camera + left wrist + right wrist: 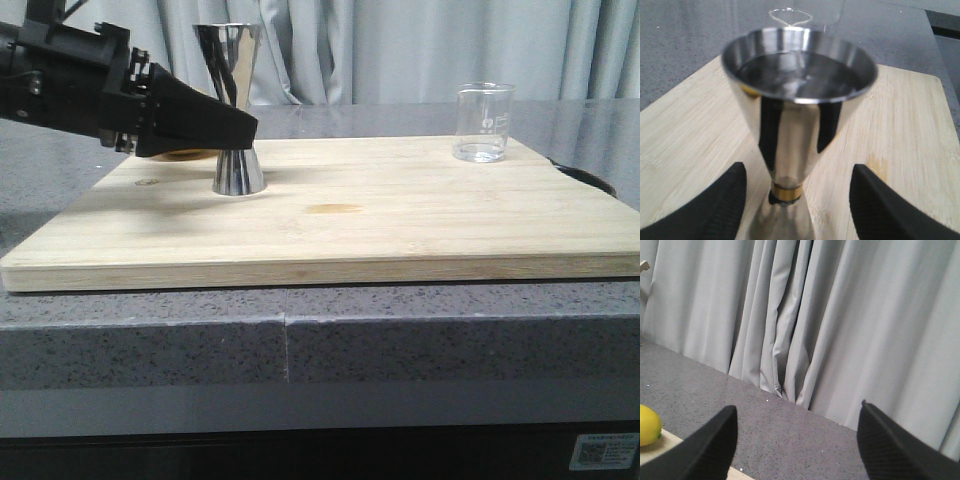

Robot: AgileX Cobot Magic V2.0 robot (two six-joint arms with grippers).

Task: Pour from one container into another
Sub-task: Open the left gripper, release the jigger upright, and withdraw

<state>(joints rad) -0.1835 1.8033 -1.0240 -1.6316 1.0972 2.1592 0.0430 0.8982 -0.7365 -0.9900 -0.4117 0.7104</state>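
While the left gripper (797,200) moves with fingers parted either side of the steel jigger (232,105) on the wooden board's (330,235) left, the glass beaker (484,122) stands at its far right corner, apart, and the right gripper (797,440) gapes empty before grey curtains (840,315).

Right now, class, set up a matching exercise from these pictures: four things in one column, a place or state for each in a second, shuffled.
Things
1. jigger
2. beaker
3. lemon
4. right hand

Places or states
A. far right part of the wooden board, standing alone
B. open, facing the curtain
C. between the open fingers of the left hand
D. yellow, at the edge of the right wrist view

Pairs: 1-C, 2-A, 3-D, 4-B
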